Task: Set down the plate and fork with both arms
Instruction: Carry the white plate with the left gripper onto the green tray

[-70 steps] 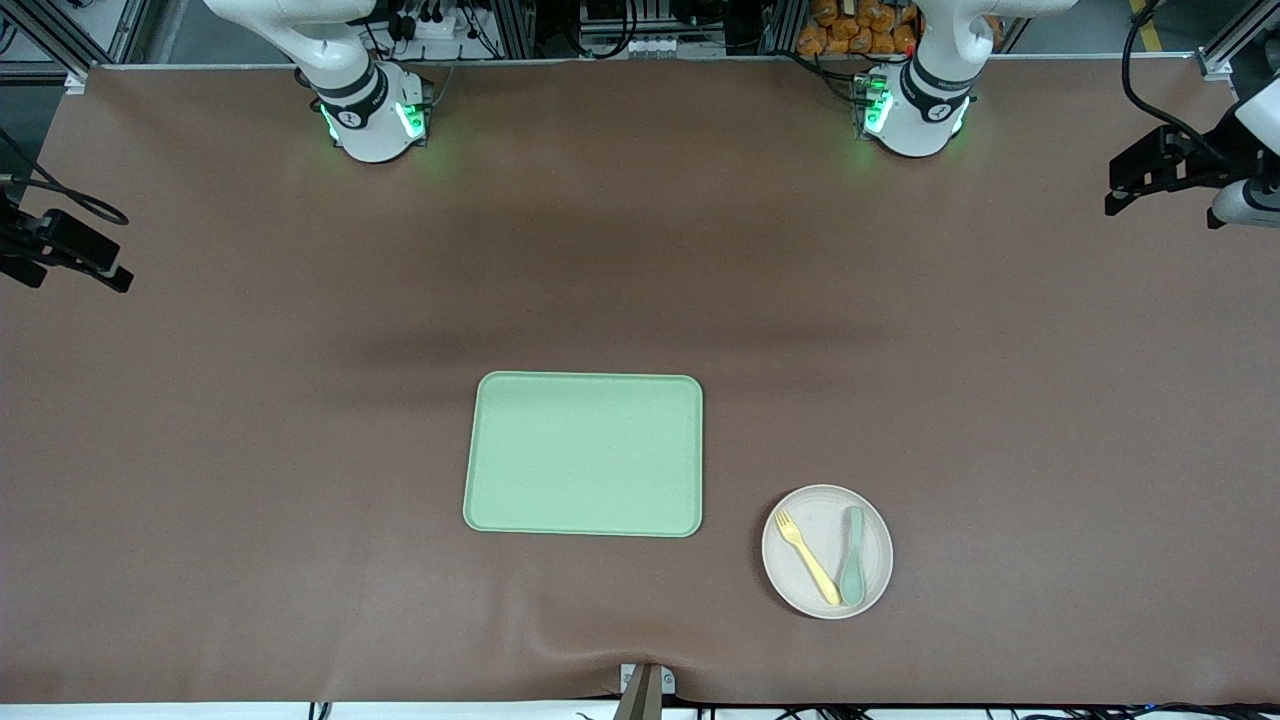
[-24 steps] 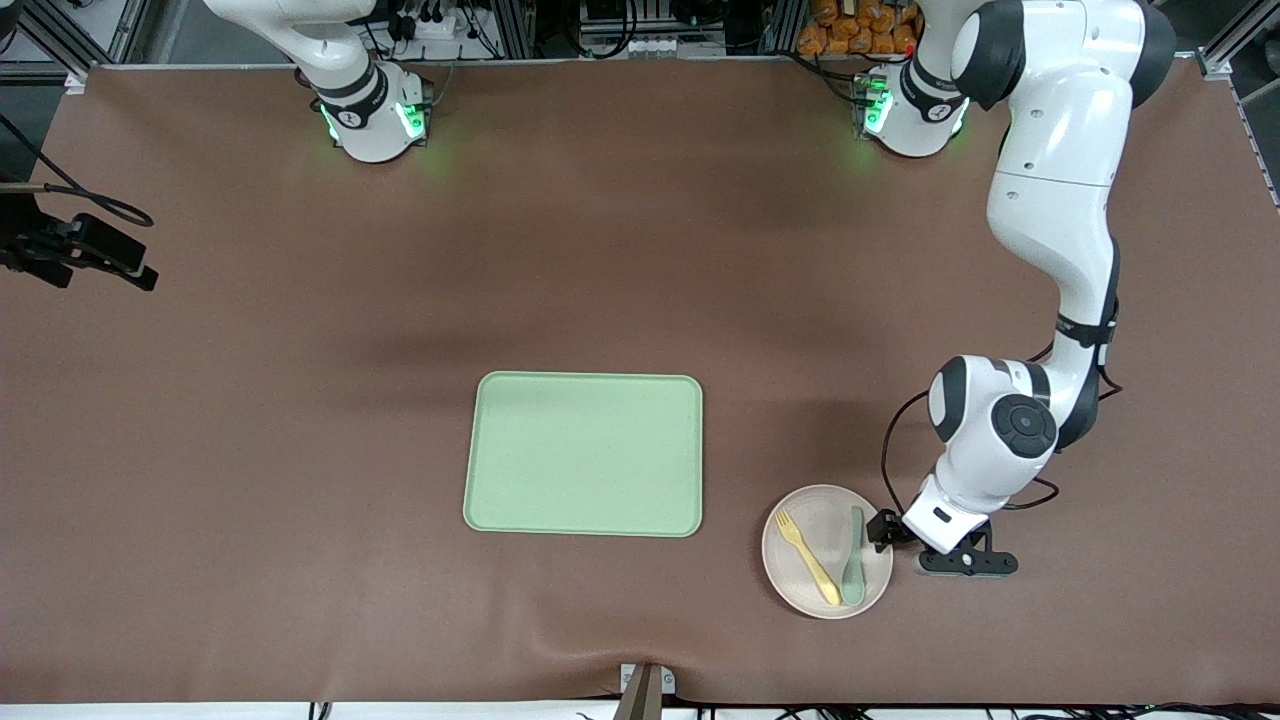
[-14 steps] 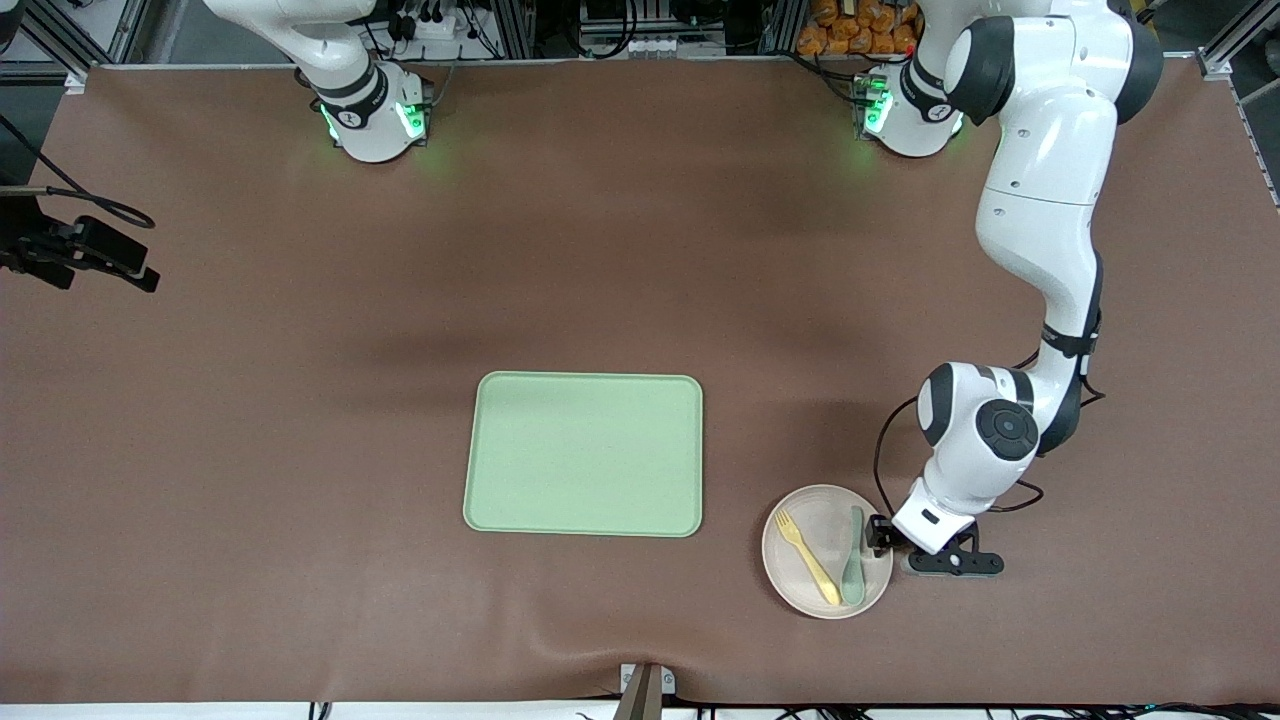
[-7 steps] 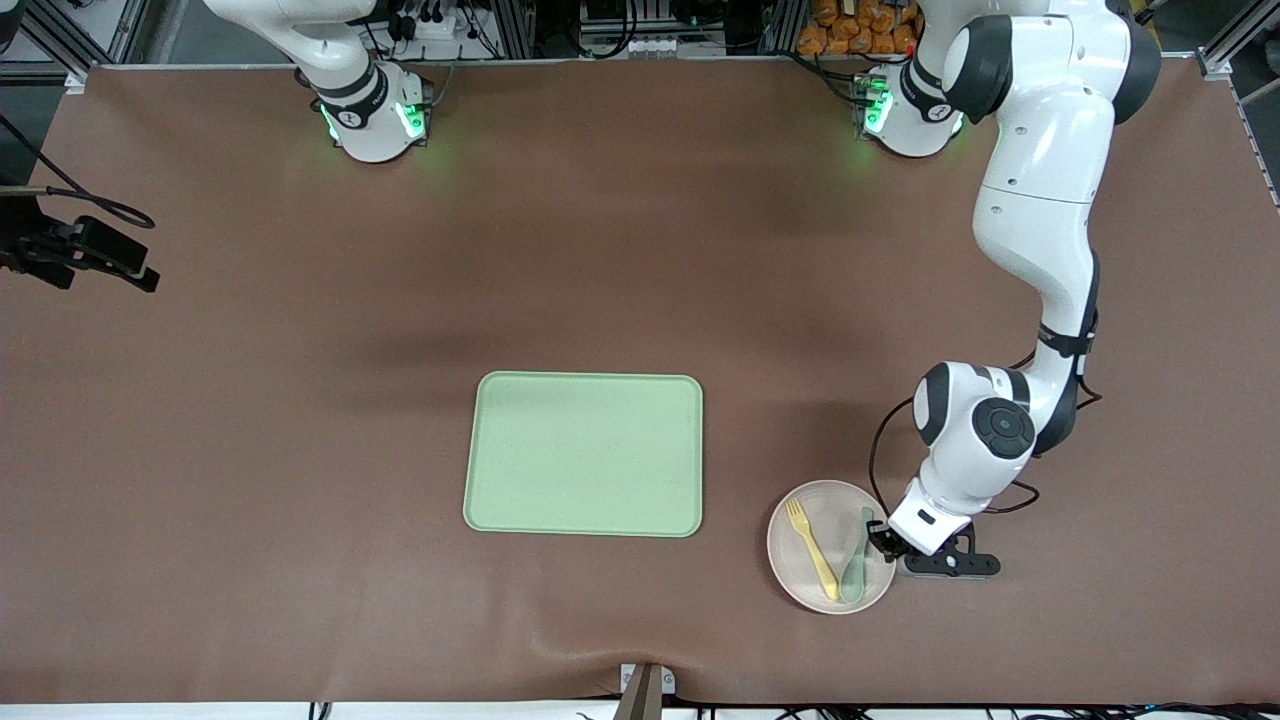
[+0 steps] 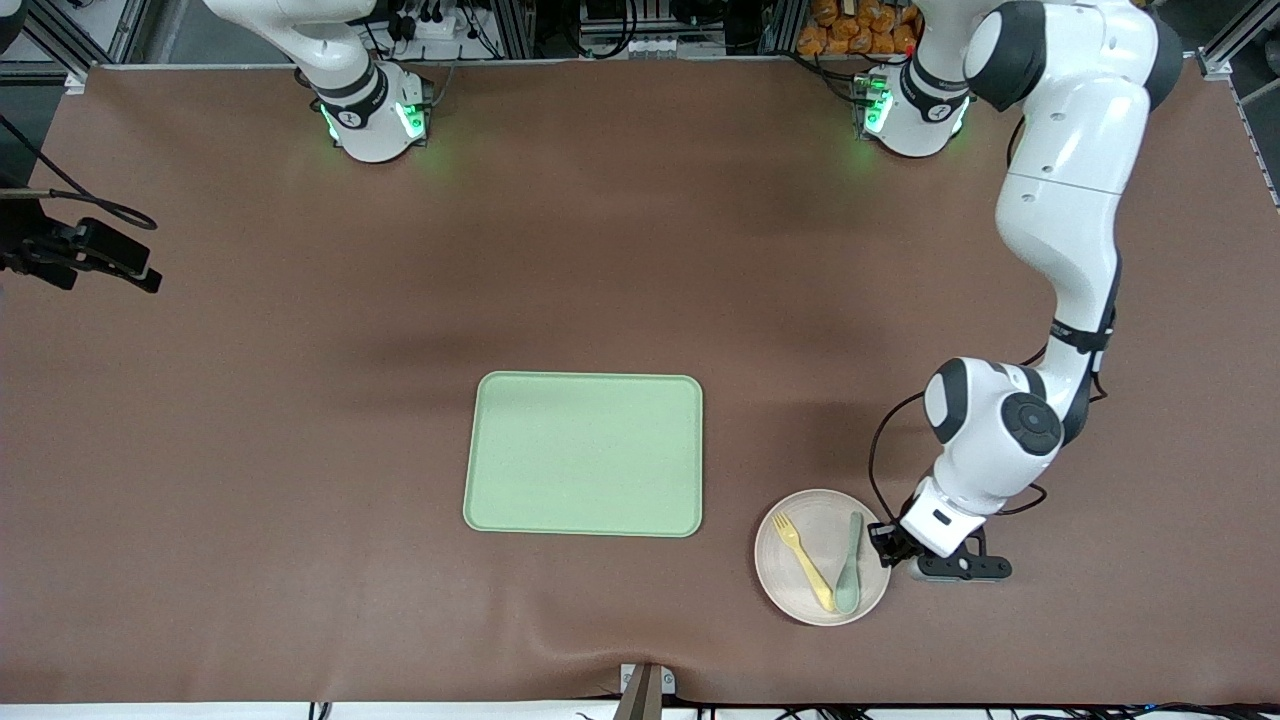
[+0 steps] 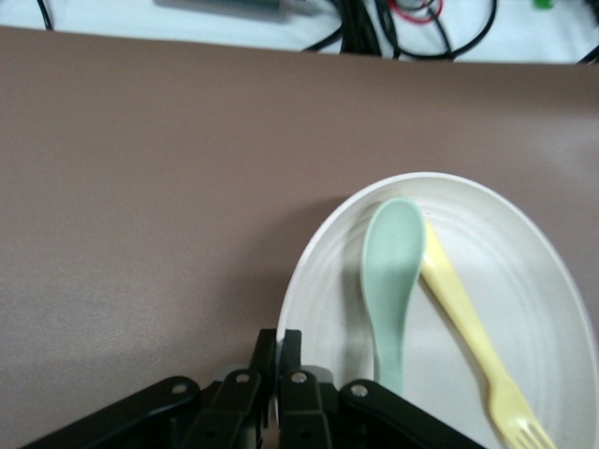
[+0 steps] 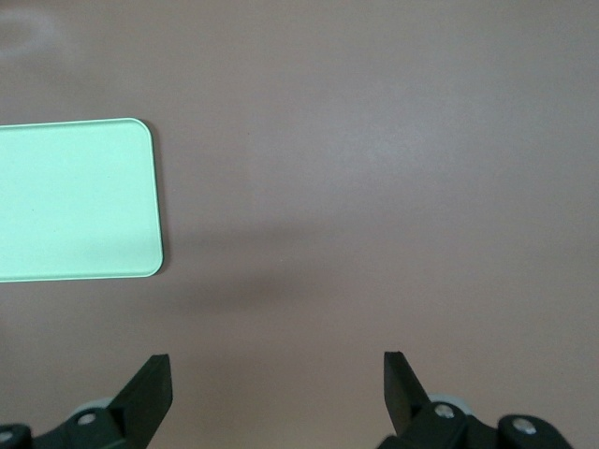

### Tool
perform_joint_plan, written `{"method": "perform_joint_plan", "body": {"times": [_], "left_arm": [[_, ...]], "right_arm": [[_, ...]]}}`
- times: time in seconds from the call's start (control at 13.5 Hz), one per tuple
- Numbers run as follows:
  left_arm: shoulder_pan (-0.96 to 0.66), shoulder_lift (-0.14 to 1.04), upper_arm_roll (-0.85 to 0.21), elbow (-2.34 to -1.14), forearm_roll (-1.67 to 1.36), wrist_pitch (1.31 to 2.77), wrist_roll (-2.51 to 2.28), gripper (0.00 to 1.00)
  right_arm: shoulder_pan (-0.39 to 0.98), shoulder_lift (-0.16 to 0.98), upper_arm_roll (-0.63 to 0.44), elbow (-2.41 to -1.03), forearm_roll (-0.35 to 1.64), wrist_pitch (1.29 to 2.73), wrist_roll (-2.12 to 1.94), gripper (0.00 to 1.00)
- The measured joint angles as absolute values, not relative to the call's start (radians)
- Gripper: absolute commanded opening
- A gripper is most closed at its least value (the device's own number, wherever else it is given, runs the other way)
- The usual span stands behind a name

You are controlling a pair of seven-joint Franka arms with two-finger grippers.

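The off-white plate (image 5: pixel 795 590) is held just above the brown table, nearer the front camera than the tray and toward the left arm's end. On it rest the pale yellow fork (image 5: pixel 805 563) and a green spoon (image 5: pixel 848 578), side by side. My left gripper (image 5: pixel 882 543) is shut on the plate's rim beside the spoon. In the left wrist view its fingers (image 6: pixel 278 351) pinch the rim of the plate (image 6: pixel 552 281), with the fork (image 6: pixel 468 323) and spoon (image 6: pixel 393 271) just past them. My right gripper (image 7: pixel 276 374) waits open, over the table's edge at the right arm's end (image 5: pixel 100 262).
The light green tray (image 5: pixel 585 455) sits in the middle of the table with nothing on it; its corner also shows as the tray (image 7: pixel 75 201) in the right wrist view. A small metal bracket (image 5: pixel 645 685) sticks up at the table's front edge.
My left gripper's fingers have closed onto the plate's rim. The plate, with the fork and spoon on it, has shifted a little. The right arm has stayed put.
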State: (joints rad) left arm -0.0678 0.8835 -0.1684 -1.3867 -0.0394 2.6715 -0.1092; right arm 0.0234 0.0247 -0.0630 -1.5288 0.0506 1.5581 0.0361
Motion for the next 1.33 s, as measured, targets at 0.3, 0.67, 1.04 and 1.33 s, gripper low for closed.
{"method": "perform_joint_plan", "body": {"times": [0.3, 0.67, 1.04, 1.33], "left_arm": [[0.007, 0.808, -0.249, -1.454, -0.039, 2.655, -0.095, 0.00], [0.004, 0.767, -0.336, -1.469, -0.039, 2.583, -0.145, 0.00], [-0.067, 0.758, -0.413, -1.478, -0.039, 2.566, -0.257, 0.00], [-0.184, 0.775, -0.409, -1.463, -0.039, 2.580, -0.330, 0.00]], "right_arm": [[0.023, 0.027, -0.064, -1.531, 0.051, 1.556, 0.036, 1.00], [0.022, 0.032, -0.065, -1.531, 0.051, 1.556, 0.036, 1.00], [0.022, 0.069, -0.065, -1.532, 0.062, 1.572, 0.033, 1.00], [0.023, 0.105, -0.064, -1.532, 0.079, 1.619, 0.033, 1.00]]}}
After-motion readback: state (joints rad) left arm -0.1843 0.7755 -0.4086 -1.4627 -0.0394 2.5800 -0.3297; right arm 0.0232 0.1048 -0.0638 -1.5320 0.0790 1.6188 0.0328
